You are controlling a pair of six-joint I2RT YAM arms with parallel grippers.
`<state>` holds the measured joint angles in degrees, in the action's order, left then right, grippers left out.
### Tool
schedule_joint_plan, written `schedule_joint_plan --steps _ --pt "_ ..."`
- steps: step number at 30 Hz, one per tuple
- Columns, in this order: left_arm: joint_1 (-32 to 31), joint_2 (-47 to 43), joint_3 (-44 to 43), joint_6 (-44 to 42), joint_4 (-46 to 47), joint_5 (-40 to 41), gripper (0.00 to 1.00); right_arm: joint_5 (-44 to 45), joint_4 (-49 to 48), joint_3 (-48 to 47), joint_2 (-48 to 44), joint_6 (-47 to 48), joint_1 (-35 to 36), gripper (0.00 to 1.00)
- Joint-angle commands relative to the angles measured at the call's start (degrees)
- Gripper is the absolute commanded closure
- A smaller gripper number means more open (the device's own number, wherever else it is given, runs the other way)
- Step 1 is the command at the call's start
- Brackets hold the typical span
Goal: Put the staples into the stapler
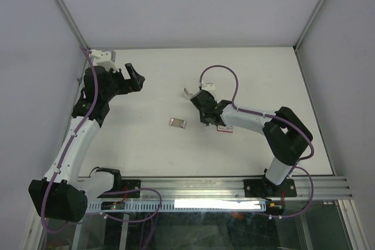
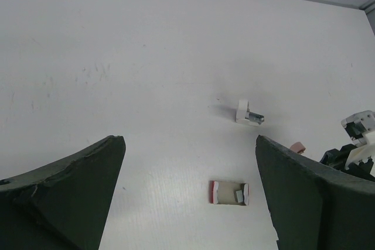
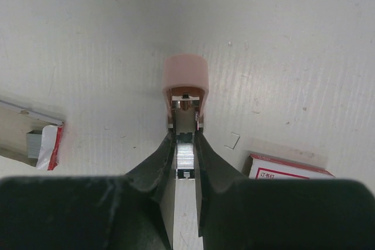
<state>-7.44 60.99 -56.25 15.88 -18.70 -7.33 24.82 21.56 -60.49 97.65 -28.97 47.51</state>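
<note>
Top view: left gripper (image 1: 133, 78) gaping wide, empty, well apart. Right gripper (image 1: 206, 120) between one staple tray (image 1: 177, 122) and one red-and-white box (image 1: 224, 128).

Left wrist: one small white piece (image 2: 246, 112), unidentified.

Right wrist: pinched narrowly on one staple strip (image 3: 185, 155), at the stapler's channel. Risk: strip skewing or spilling if squeezed or tilted.

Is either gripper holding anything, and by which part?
The right gripper pinches the staple strip by its sides, at the stapler's metal channel, behind the pink end. The left gripper holds nothing.
</note>
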Motion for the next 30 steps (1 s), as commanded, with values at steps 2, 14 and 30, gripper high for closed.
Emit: schedule_joint_plan --steps 2,14,30 --pt "0.00 -0.71 -0.22 -0.44 1.29 -0.12 0.01 2.69 -2.88 0.66 -0.45 0.06 0.39 0.87" --pt "0.05 -0.61 -0.18 -0.32 1.43 -0.52 0.01 1.81 -3.73 1.84 -0.54 -0.34 0.43 0.87" --pt "0.02 -1.05 -0.03 -0.41 1.47 -0.51 0.01 1.03 -3.29 1.95 -0.77 -0.56 0.48 0.74"
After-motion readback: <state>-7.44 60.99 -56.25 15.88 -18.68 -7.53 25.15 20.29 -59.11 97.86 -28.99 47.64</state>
